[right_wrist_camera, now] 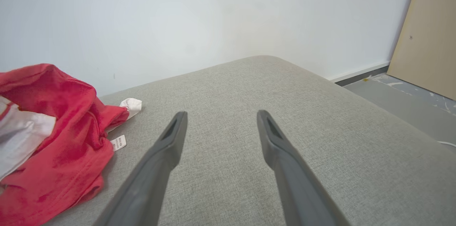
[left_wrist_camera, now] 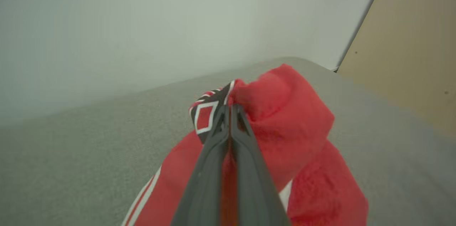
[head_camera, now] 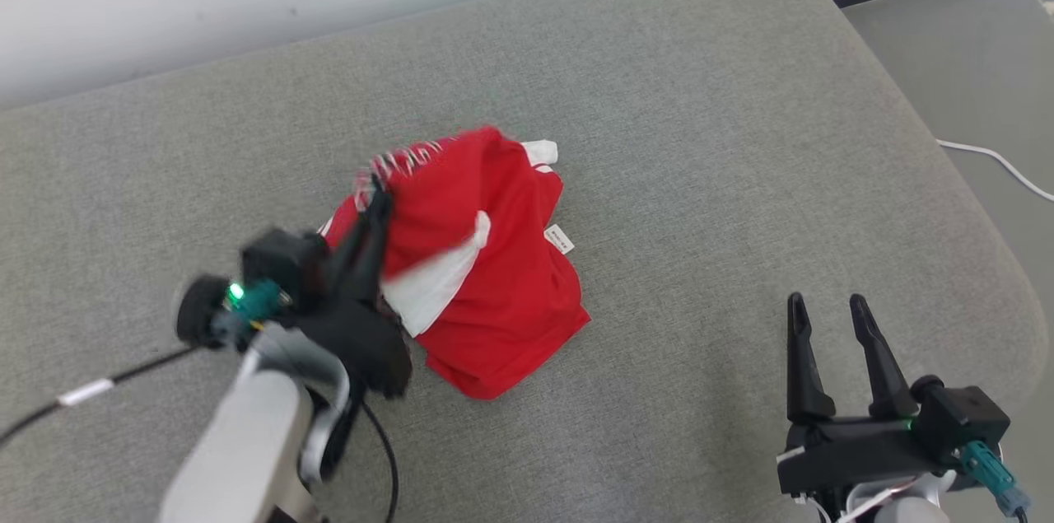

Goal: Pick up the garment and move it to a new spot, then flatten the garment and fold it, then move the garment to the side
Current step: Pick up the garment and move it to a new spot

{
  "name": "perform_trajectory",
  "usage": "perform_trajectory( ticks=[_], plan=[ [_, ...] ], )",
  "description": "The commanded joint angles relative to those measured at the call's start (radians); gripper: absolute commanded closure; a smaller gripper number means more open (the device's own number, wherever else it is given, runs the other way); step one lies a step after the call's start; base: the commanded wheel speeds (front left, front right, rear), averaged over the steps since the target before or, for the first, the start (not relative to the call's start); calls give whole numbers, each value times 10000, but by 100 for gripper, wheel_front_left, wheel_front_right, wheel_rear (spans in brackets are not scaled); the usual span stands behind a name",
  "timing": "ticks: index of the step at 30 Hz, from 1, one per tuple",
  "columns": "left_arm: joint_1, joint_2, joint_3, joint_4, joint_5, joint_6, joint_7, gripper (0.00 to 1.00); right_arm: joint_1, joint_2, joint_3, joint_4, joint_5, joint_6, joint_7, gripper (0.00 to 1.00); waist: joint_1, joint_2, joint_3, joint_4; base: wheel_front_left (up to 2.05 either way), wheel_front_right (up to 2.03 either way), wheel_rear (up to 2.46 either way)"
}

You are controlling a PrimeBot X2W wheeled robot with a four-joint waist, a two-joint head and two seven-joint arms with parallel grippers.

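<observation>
Left pincer: my left gripper [head_camera: 380,200] has its two dark fingers pressed together, with no gap between the tips in the left wrist view [left_wrist_camera: 231,109].
What it holds: a bunched fold of the crumpled red garment with white panels [head_camera: 502,292], pinched at the edge with the black, white and red diamond trim [left_wrist_camera: 205,115].
Garment position: it sits near the middle of the grey woven fabric cushion [head_camera: 700,136]. The pinched edge is drawn up at the heap's far left, and the rest looks to be resting on the cushion.
Direction from pincer: the bulk falls away from my fingertips to my right and back towards me.
Long axis: as I read it, the heap runs from the far side towards me, leaning slightly right. A small white care label [head_camera: 559,239] sticks out on its right flank.
Right pincer: my right gripper [head_camera: 827,305] has its jaws spread wide and is holding nothing. It hovers over bare cushion, well apart from the garment, which lies to its left [right_wrist_camera: 71,137].
Nearer arm: the left, as it is already on the cloth.
Step in hand: I judge this to be the end of the move, setting the garment down at its new spot.
</observation>
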State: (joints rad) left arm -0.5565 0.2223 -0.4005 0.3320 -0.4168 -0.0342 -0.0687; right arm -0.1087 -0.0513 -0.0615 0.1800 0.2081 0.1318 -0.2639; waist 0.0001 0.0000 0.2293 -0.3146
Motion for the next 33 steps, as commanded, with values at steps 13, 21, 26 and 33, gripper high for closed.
perform_trajectory(
  ticks=[13, 21, 26, 33],
  plan=[
    [-213, -269, -3, 302, 234, 97, -1510, 0, 215, 13, -233, -154, -337, -21, -7, 0, -1, 0, -758, 1074, 0, 0, 0],
    [661, 393, 479, -703, 303, 529, -1754, 0, 531, 18, -382, -422, -543, -21, -7, 0, -1, 0, -1374, 1995, 0, 0, 0],
    [1678, 950, 962, -1353, 173, 904, -1797, 0, 699, 15, -392, -424, -596, -21, -8, 0, -1, 0, -1649, 2455, 0, 0, 0],
    [3436, 1376, 1708, -2387, 161, 1556, -1934, 0, 944, 15, -549, -475, -680, -21, -8, 0, -1, 0, -1846, 2931, 0, 0, 0]
  ],
)
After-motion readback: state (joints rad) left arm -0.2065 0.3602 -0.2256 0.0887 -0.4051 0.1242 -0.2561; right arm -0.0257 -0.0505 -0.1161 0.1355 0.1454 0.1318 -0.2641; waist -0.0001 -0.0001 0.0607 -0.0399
